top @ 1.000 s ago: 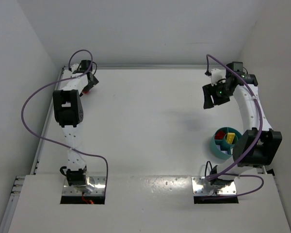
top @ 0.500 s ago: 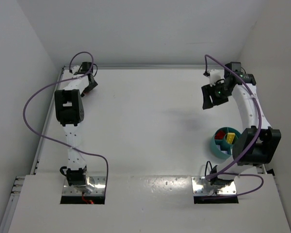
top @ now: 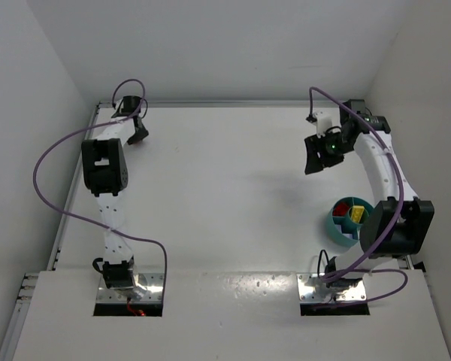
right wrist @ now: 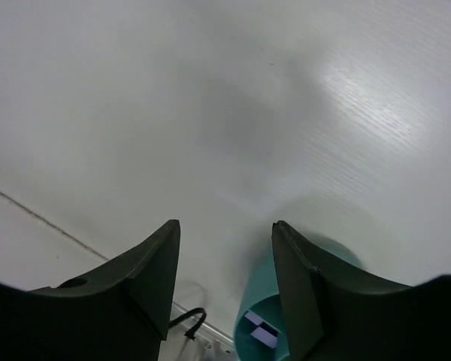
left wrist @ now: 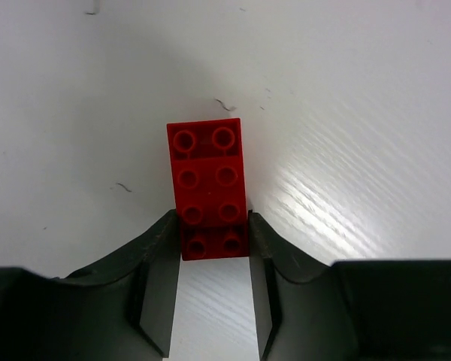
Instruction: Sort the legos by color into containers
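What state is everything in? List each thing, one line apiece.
left gripper: shut on the red lego's near end.
red lego: studs up, gripped on both long sides.
right gripper: open, empty.
teal dish: upright, with a yellow lego in one compartment.

walls (top: pixel 64 83) near the left fingers (left wrist: pixel 159 278)

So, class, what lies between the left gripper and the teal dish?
Nothing: the top view shows bare table between the left gripper, clamping a red lego, and the teal dish.
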`<state>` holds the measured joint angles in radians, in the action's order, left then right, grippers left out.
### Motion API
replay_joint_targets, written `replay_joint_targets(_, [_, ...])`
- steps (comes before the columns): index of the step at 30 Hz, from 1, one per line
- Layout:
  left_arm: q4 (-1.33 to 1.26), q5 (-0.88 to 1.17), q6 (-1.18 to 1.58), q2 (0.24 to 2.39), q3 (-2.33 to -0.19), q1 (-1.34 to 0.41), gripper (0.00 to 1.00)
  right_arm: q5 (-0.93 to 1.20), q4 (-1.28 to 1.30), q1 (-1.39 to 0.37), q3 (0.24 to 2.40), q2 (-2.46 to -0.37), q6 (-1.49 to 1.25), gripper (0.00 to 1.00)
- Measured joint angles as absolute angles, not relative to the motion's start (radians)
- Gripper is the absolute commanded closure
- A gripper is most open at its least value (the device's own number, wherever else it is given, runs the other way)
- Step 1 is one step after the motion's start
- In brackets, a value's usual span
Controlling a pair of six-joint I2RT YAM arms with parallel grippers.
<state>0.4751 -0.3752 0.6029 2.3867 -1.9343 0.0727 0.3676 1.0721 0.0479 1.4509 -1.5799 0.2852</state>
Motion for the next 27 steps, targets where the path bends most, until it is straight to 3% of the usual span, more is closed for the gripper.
replay_joint_targets(1, [0.458, -0.337, 0.572, 2.373, -1.913, 0.074, 0.72, 0.385, 1.072, 0.042, 1.438, -1.572, 0.284, 0.48])
replay_joint_targets(6, [0.36, -0.036, 0.371, 2.21, -1.666, 0.064, 0.79, 0.469, 1.087, 0.02, 1.377, -1.524, 0.27, 0.48])
replay_joint_targets(8, [0.318, 0.126, 0.277, 2.096, -1.511, 0.037, 0.86, 0.51, 1.1, 0.019, 1.369, -1.512, 0.269, 0.48])
replay_joint_targets(15, [0.299, 0.521, -0.062, 1.703, -1.229, -0.243, 0.92, 0.697, 1.257, 0.019, 1.426, -1.561, 0.325, 0.48])
replay_joint_targets(20, [0.321, 0.607, -0.201, 1.537, -1.183, -0.456, 0.92, 0.842, 1.301, 0.01, 1.494, -1.693, 0.363, 0.41])
replay_joint_targets(27, [0.376, 0.546, -0.278, 1.533, -1.185, -0.672, 0.95, 0.995, 1.328, -0.045, 1.486, -1.729, 0.322, 0.34])
